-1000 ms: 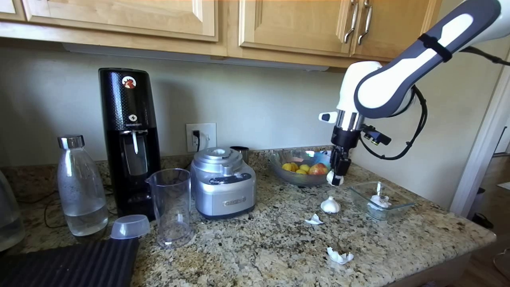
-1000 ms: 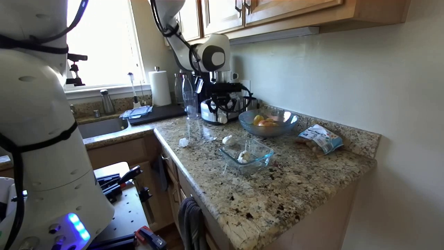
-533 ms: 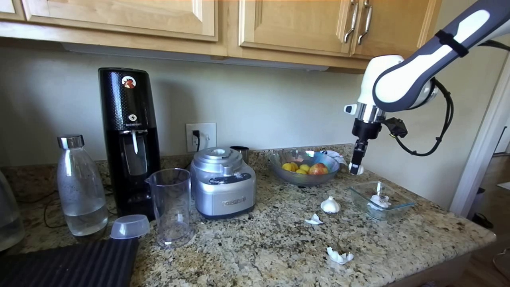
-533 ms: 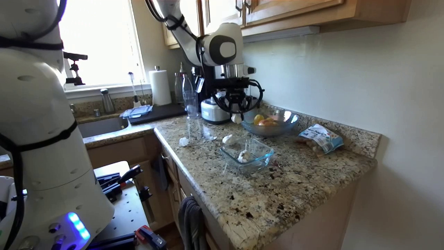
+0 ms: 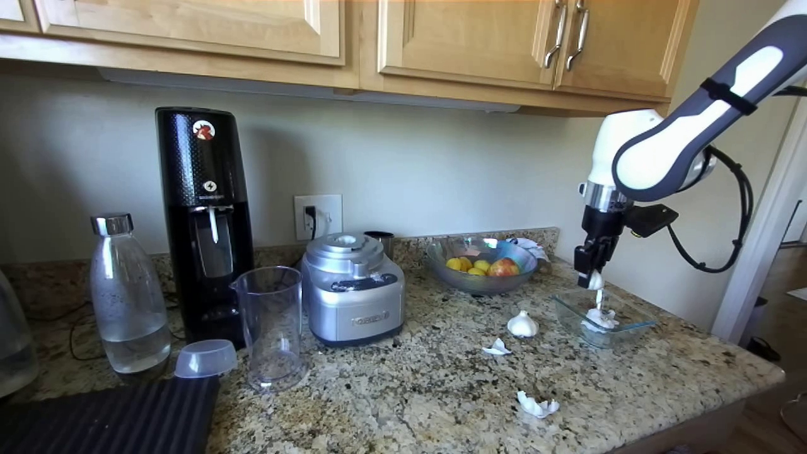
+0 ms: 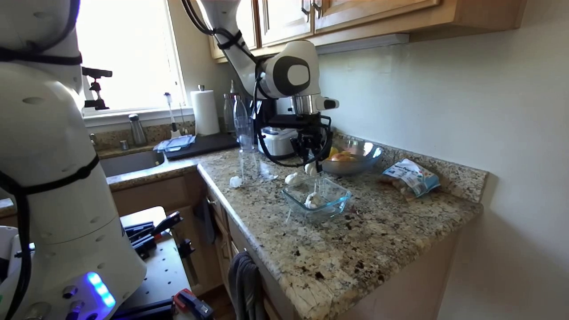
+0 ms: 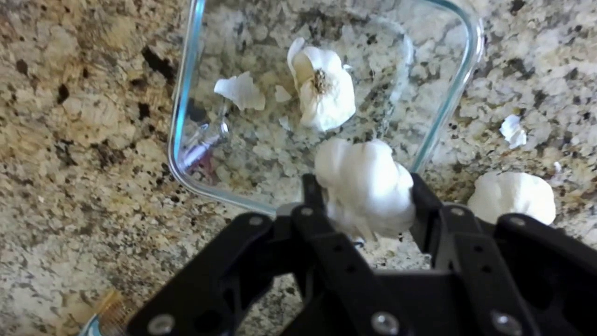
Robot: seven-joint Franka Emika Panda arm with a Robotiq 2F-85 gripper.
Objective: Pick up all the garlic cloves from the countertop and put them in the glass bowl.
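Note:
My gripper point(image 5: 591, 275) is shut on a white garlic piece point(image 7: 364, 191), a lumpy bulb held between both fingertips in the wrist view. It hangs above the near edge of the clear rectangular glass bowl point(image 7: 180, 116), whose rim also shows in both exterior views point(image 5: 633, 326) point(image 6: 330, 206). One garlic piece point(image 7: 333, 100) lies inside the bowl with bits of skin. Another whole garlic piece point(image 5: 522, 325) sits on the granite countertop point(image 5: 429, 384) beside the bowl; it also shows in the wrist view point(image 7: 513, 198) and an exterior view point(image 6: 292, 178).
Garlic skins point(image 5: 537, 405) point(image 5: 497, 347) lie on the countertop. A large fruit bowl point(image 5: 482, 282), a silver food processor point(image 5: 356, 302), a clear beaker point(image 5: 271, 340) and a black soda machine point(image 5: 205, 164) stand along the wall. A blue-white bag point(image 6: 413, 177) lies near the backsplash.
My gripper has moved with the held garlic from near the fruit bowl over to the glass bowl. The garlic on the countertop and in the bowl has not moved.

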